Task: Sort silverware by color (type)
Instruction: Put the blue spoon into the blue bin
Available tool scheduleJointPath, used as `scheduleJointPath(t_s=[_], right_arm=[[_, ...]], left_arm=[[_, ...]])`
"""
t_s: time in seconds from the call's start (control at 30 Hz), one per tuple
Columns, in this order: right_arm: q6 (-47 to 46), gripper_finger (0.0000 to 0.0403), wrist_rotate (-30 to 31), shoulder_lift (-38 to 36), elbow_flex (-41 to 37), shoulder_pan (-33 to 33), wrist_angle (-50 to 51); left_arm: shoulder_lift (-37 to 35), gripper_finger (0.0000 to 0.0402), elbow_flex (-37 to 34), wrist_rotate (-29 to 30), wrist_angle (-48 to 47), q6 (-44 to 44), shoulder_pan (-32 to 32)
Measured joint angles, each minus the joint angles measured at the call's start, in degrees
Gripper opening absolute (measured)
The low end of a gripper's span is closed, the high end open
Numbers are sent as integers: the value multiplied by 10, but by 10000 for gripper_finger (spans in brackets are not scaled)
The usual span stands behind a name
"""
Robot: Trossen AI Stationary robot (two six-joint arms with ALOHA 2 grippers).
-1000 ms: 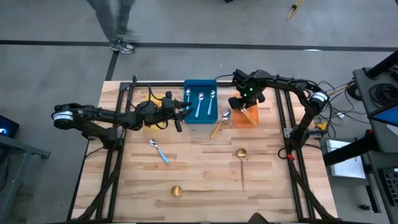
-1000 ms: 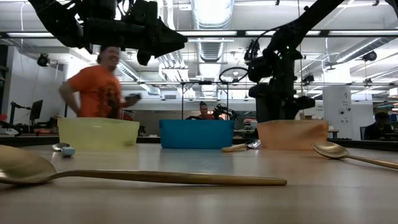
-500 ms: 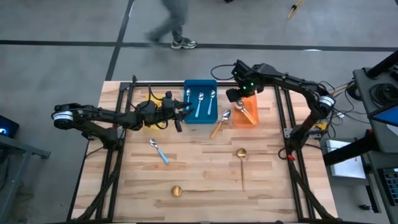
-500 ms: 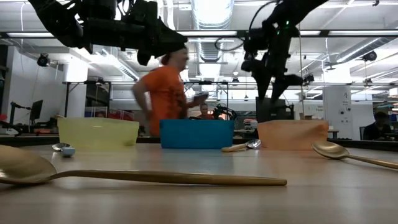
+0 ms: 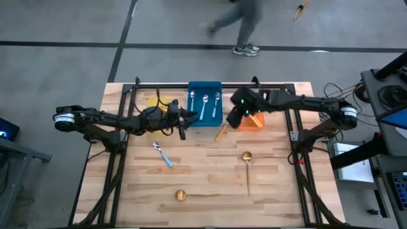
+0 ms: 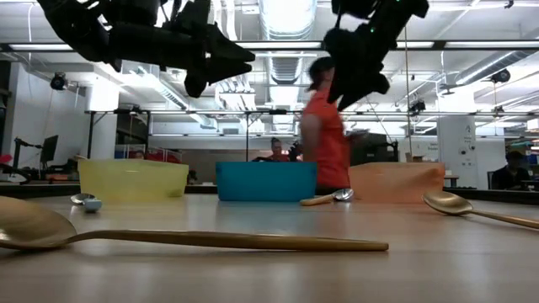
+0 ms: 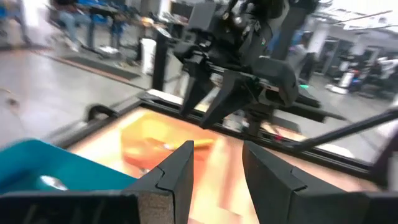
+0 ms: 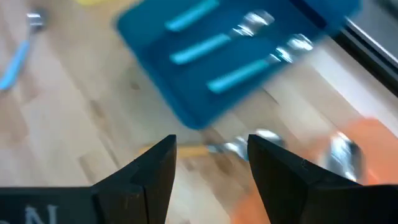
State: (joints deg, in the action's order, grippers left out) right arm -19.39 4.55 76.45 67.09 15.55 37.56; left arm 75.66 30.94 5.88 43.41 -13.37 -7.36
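**Right gripper above orange-handled spoon; sorting incomplete**

Right gripper (image 5: 238, 117): raised over the worktop (image 5: 203, 178) between the blue bin (image 5: 205, 105) and the orange bin (image 5: 253, 119), above the orange-handled spoon (image 8: 214, 148). Fingers (image 8: 283, 180) spread apart, grasping nothing.

Left gripper (image 5: 188, 115): raised at the blue bin's left side, beside the yellow bin (image 5: 156, 103). Fingers (image 7: 177, 177) parted with a gap between them, holding nothing.

Silverware positions:
- Three blue-handled spoons (image 5: 205, 105) inside the blue bin, side by side.
- One silver-bowled spoon (image 8: 339, 152) inside the orange bin.
- Orange-handled spoon flat on the worktop, just in front of the gap between blue and orange bins.
- One loose blue-handled spoon (image 5: 161, 154) left of centre.
- One gold spoon (image 5: 247, 166) right of centre, handle toward the near edge.
- Second gold spoon (image 5: 197, 194) near the near edge, lying parallel to it.

Person (image 6: 328, 135) walking past behind the worktop.
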Motion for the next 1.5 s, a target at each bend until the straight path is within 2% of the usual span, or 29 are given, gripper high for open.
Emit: scheduleJointPath(t_s=[0.27,0.4,0.63,0.93,1.03,1.23,1.37,1.5], right_arm=[[71,186,0,-27,-135,-103,-268],[88,180,0,-28,-168,-127,-319],[115,173,0,-29,-168,-132,-319],[225,175,1,-36,-106,-129,-276],[256,176,1,-37,-74,-127,-254],[301,176,2,-37,-32,-123,-213],[310,176,1,-37,-29,-116,-204],[326,176,1,-37,-53,-102,-202]], left_arm=[[0,119,0,-10,-19,-89,62],[0,119,0,-10,-67,-152,94],[0,119,0,-10,-191,-312,145],[8,111,0,-10,-483,-612,242],[8,103,0,-10,-532,-690,273],[8,86,6,3,-552,-789,307],[13,78,56,32,-565,-812,325],[25,77,131,61,-708,-817,328]])
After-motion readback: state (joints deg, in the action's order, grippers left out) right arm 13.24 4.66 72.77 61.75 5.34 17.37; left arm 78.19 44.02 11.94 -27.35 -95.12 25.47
